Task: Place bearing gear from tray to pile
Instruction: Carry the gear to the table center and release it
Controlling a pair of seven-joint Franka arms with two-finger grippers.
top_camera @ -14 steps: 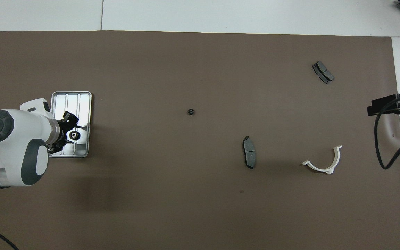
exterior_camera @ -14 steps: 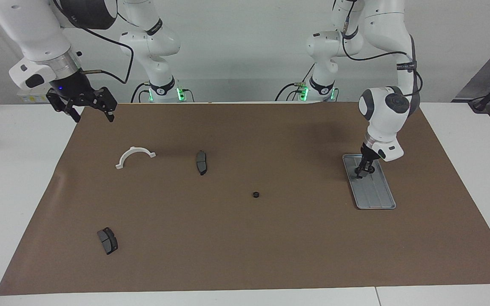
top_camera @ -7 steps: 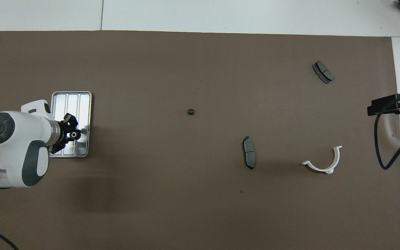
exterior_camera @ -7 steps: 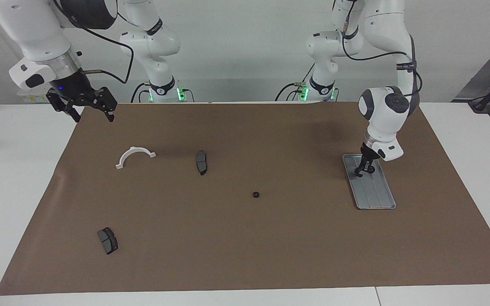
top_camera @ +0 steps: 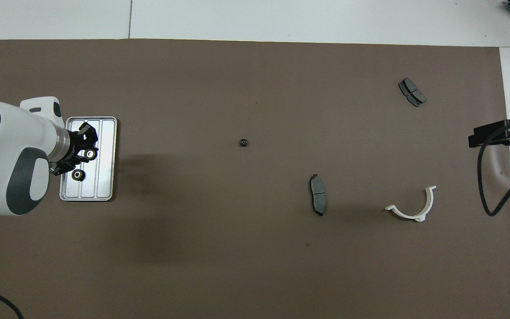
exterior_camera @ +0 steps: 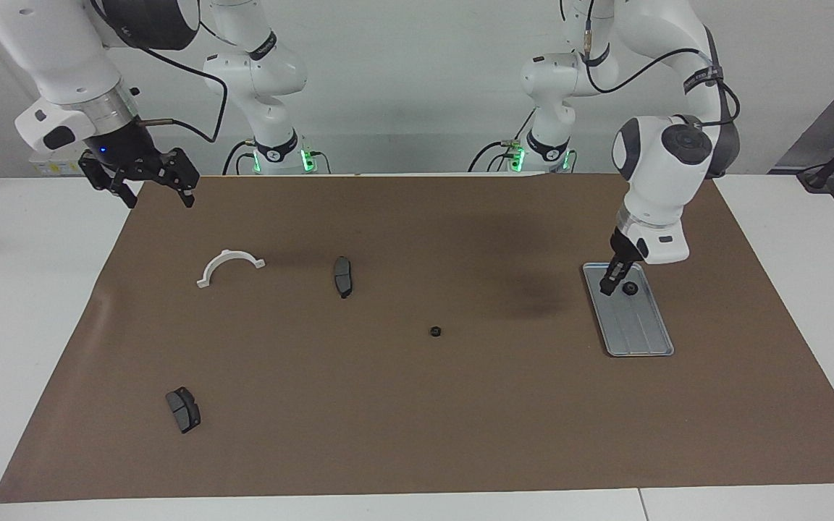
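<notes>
The silver ridged tray [exterior_camera: 638,333] [top_camera: 103,177] lies on the brown mat at the left arm's end. My left gripper [exterior_camera: 607,286] [top_camera: 86,149] hangs well above the middle of the tray. It is shut on a small black bearing gear [top_camera: 90,153] with a pale centre. A second bearing gear [exterior_camera: 630,288] [top_camera: 77,174] rests on the tray beside it. The pile is a single small black gear [exterior_camera: 434,331] [top_camera: 243,142] at mid-mat. My right gripper [exterior_camera: 158,197] waits open in the air over the mat's right side, about midway along it.
A white half-ring bracket [exterior_camera: 230,264] [top_camera: 412,208] and a dark brake pad [exterior_camera: 343,276] [top_camera: 318,200] lie between the pile and the right arm's end. Another brake pad [exterior_camera: 183,409] [top_camera: 411,92] lies farther from the robots. A black cable [top_camera: 485,177] hangs at the right arm's end.
My left gripper closed on a gear on the tray and rose with it. That uncovered the second gear in the overhead view. The right arm stayed still.
</notes>
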